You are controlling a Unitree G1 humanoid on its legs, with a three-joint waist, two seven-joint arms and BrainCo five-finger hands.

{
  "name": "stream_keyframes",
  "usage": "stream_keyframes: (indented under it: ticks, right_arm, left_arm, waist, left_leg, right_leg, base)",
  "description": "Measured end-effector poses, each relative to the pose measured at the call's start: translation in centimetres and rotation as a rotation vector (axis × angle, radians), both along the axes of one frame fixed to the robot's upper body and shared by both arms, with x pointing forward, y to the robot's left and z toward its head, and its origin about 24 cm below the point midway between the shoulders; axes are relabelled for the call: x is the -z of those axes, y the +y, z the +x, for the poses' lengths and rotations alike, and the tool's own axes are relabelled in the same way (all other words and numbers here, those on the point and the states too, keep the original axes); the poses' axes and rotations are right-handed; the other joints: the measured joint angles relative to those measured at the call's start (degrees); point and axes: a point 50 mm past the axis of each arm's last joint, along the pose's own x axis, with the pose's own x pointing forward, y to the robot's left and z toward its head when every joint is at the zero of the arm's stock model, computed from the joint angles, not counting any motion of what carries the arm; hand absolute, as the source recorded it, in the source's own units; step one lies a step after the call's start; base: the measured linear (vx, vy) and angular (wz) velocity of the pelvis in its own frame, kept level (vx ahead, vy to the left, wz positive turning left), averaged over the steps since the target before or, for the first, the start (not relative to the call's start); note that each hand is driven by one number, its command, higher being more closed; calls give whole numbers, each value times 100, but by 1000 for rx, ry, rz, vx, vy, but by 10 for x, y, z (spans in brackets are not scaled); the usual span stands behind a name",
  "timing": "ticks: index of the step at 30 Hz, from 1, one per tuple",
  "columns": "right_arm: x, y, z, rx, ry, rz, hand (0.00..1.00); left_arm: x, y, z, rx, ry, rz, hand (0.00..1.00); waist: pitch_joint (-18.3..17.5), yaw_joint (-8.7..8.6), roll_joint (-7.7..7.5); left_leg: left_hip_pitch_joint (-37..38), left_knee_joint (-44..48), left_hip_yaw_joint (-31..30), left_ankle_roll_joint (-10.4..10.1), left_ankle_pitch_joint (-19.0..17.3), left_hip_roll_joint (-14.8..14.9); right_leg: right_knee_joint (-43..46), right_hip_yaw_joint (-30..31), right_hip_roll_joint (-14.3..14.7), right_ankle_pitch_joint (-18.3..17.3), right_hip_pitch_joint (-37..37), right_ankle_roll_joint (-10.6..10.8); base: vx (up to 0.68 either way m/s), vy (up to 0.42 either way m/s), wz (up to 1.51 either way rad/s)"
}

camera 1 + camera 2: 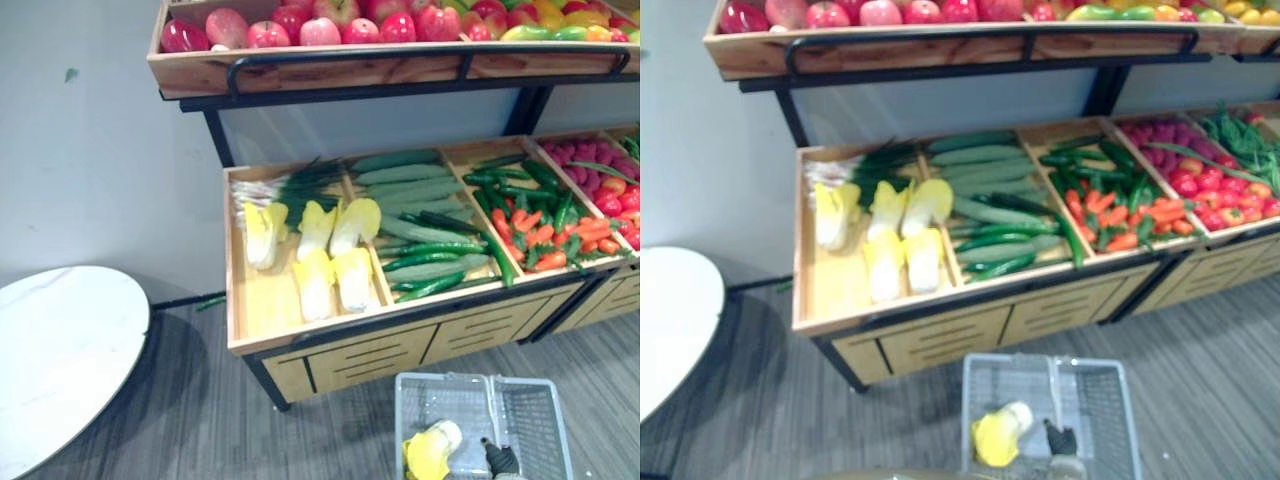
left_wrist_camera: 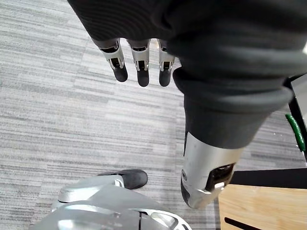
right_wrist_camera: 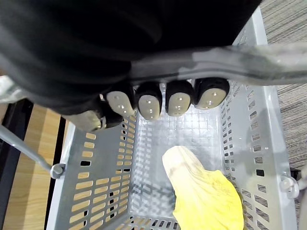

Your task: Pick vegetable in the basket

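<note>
Near end of the grey plastic basket [image 1: 470, 379] is cut off, but inside it lies a yellow-white cabbage half [image 3: 206, 196], right hand [image 3: 151, 103] curled round the basket's grey handle [image 3: 230, 62] above it, left hand [image 2: 142, 57] hanging straight-fingered over grey floor [image 2: 57, 120].

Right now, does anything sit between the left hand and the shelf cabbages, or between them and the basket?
Nothing visible blocks the left hand, open over the floor, from the cabbages. The basket's handle, gripped by the right hand, crosses its open top above one cabbage inside.
</note>
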Motion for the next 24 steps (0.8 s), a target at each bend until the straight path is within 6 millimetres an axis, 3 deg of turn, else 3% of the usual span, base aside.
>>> stream_keyframes:
  ticks: [3,5,6,8,9,10,11,12,14,17,21,24]
  right_arm:
    - [-1,-4,-1,74,-16,13,100]
    - [-4,-6,3,105,-48,16,100]
    - [-8,-7,11,103,-85,11,100]
    - [-12,-2,21,102,-131,20,100]
    - [-15,1,28,88,-152,21,100]
    - [-15,2,29,83,-157,25,100]
    - [-15,1,28,94,-156,26,100]
    - [-14,1,27,93,-149,27,100]
    - [-11,2,23,69,-120,30,100]
    - [-8,5,20,81,-97,45,100]
    - [-7,-4,19,84,-69,28,100]
    - [-5,-7,14,113,-48,33,100]
  left_arm:
    - [-1,5,9,0,-24,2,0]
    - [-1,2,18,43,-36,-2,0]
    - [-2,2,23,65,-41,2,0]
    - [-3,2,30,100,-50,7,0]
    - [-3,3,30,107,-54,7,0]
    - [-5,8,33,125,-68,14,0]
    - [-6,10,36,142,-80,20,0]
    - [-6,11,36,157,-78,21,0]
    - [-6,11,35,217,-52,23,0]
    - [-6,13,38,249,-50,24,0]
    - [-6,5,48,327,-56,15,0]
    - [-6,2,54,338,-67,10,0]
  waist:
    - [188,-49,-39]
    - [217,-50,-34]
    - [238,-57,28]
    - [270,-63,65]
    - [408,-46,203]
    - [524,-122,96]
    - [566,-165,29]
    - [569,-175,16]
    - [586,-192,-4]
    - [646,-333,-71]
    - [677,-334,10]
    - [722,-374,132]
  left_leg:
    - [-86,838,47,44,-520,115]
    - [-192,1229,384,68,-839,250]
    - [-304,1509,710,40,-1074,477]
    - [-262,1568,1385,135,-1177,718]
    - [-64,1304,1986,343,-1077,901]
    - [135,1168,2483,403,-1033,857]
    - [266,1090,2828,427,-1019,831]
    - [335,1063,3131,403,-973,828]
    - [499,909,3683,463,-868,736]
    - [637,704,4294,455,-681,505]
    - [647,486,4486,270,-428,362]
    - [679,670,4478,228,-364,602]
  right_leg:
    - [378,187,-83,-99,-30,-9]
    - [652,527,-65,-2,-372,-1]
    - [771,686,79,288,-707,-121]
    - [383,526,373,1267,-1060,-520]
    - [223,-55,446,1600,-996,-619]
    - [1305,-886,252,692,-1122,-816]
    - [2020,-1417,68,181,-1103,-821]
    - [2528,-1758,-74,-72,-1055,-775]
    - [3052,-2009,-328,-215,-842,-757]
    - [2552,-2065,-548,-557,-453,-512]
    - [759,-2077,-16,-741,-176,-406]
    - [305,-1853,303,-474,-91,-514]
  base:
    - [50,57,-33]
    - [-30,114,-92]
    - [-130,215,-166]
    - [-148,218,-208]
    - [-153,140,-213]
    - [-153,125,-216]
    - [-136,131,-170]
    - [-104,97,-171]
    - [-97,49,-155]
    - [-74,-97,-119]
    - [-109,-279,-104]
    - [-93,-273,-58]
